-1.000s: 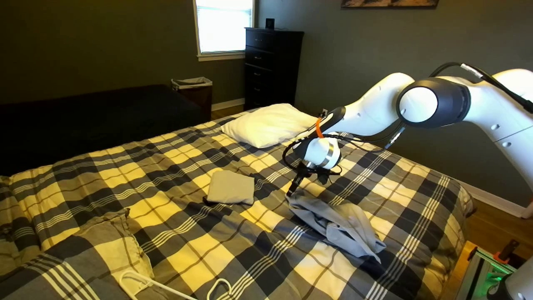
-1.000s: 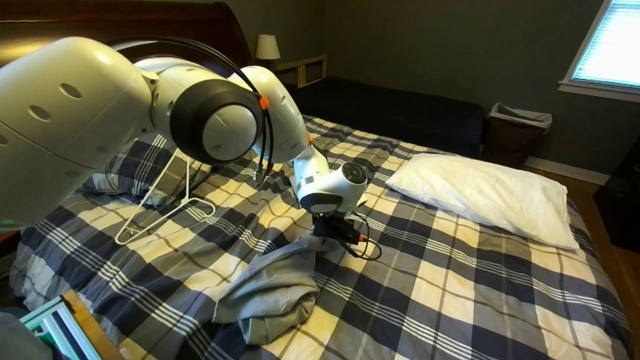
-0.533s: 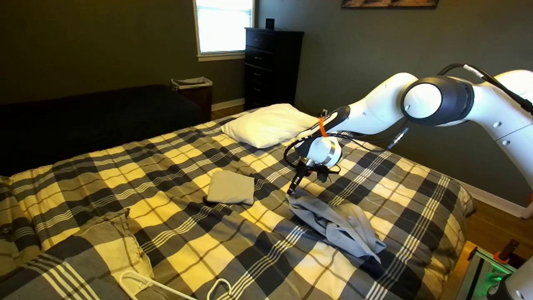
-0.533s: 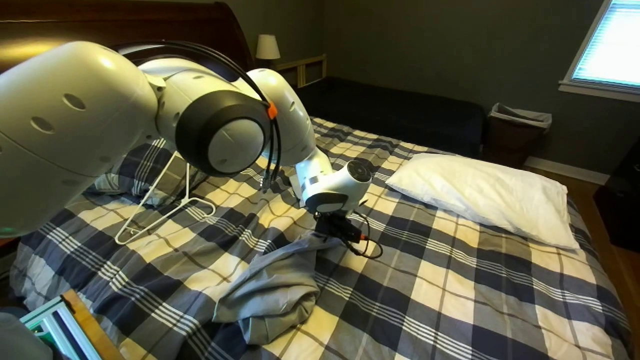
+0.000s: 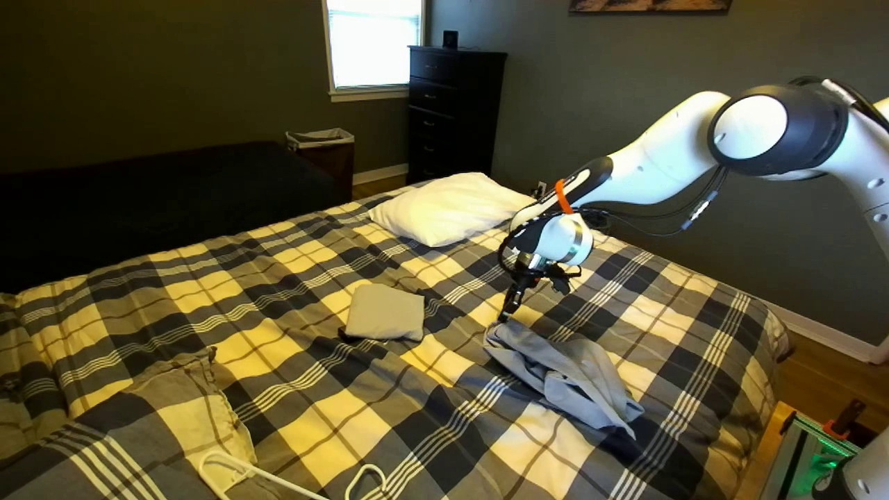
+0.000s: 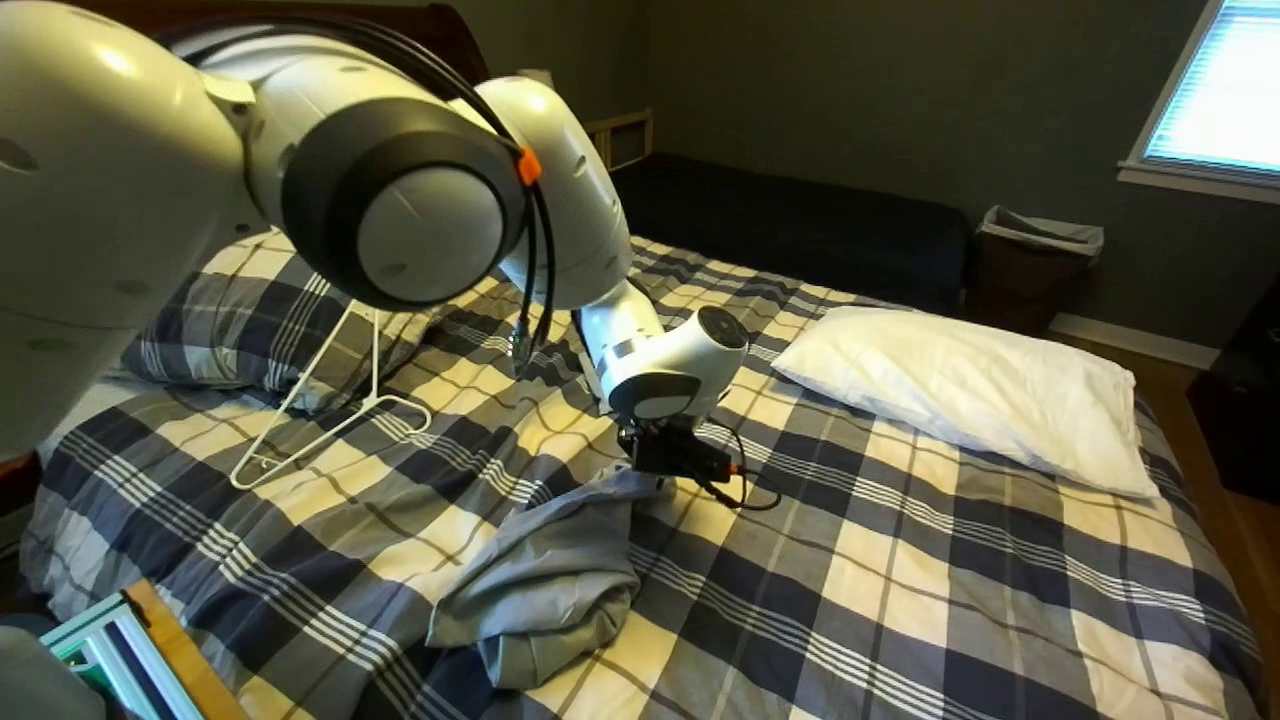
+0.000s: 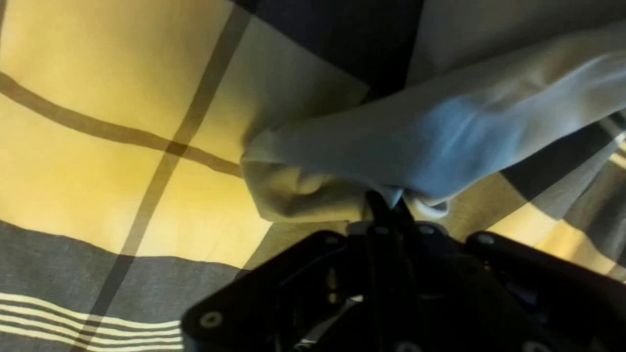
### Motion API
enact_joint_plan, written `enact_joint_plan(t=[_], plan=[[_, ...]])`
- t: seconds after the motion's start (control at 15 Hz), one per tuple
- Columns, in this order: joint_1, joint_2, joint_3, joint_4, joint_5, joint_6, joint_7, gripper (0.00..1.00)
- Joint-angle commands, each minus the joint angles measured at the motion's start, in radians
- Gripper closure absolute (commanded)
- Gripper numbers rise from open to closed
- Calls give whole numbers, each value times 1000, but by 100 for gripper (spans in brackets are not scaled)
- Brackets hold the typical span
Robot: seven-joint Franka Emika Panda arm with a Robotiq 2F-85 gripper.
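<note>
A crumpled grey cloth [image 5: 566, 378] lies on the plaid bedspread, stretched out with loose folds; it shows in both exterior views. My gripper [image 7: 388, 198] is shut on a pinched bit of the cloth's edge, and a pale sliver of fabric shows between the fingertips in the wrist view. The pinched end of the grey cloth [image 7: 415, 137] runs off to the upper right there. In an exterior view the gripper [image 5: 504, 317] slants down to the cloth's far corner. The wrist hides the fingertips in an exterior view, where the cloth [image 6: 560, 575] bunches below them.
A folded beige-grey cloth [image 5: 385, 312] lies on the bed beside the gripper. Farther back is a white pillow [image 5: 451, 208]. A white hanger [image 6: 372, 404] rests near a plaid pillow [image 6: 260, 330]. A metal-framed stand [image 6: 140, 650] borders the bed's near edge.
The arm has risen and drawn back, rightward in an exterior view. The held corner of the grey cloth has shifted slightly along with the gripper; the rest of it lies as before.
</note>
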Motion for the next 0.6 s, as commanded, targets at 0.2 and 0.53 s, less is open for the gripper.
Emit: enact_joint_plan(t=[0.2,0.53], plan=[[-90,-358,54,-400,33,60,-234,99],[-83,-622,40,-668,127,135,-342,99]])
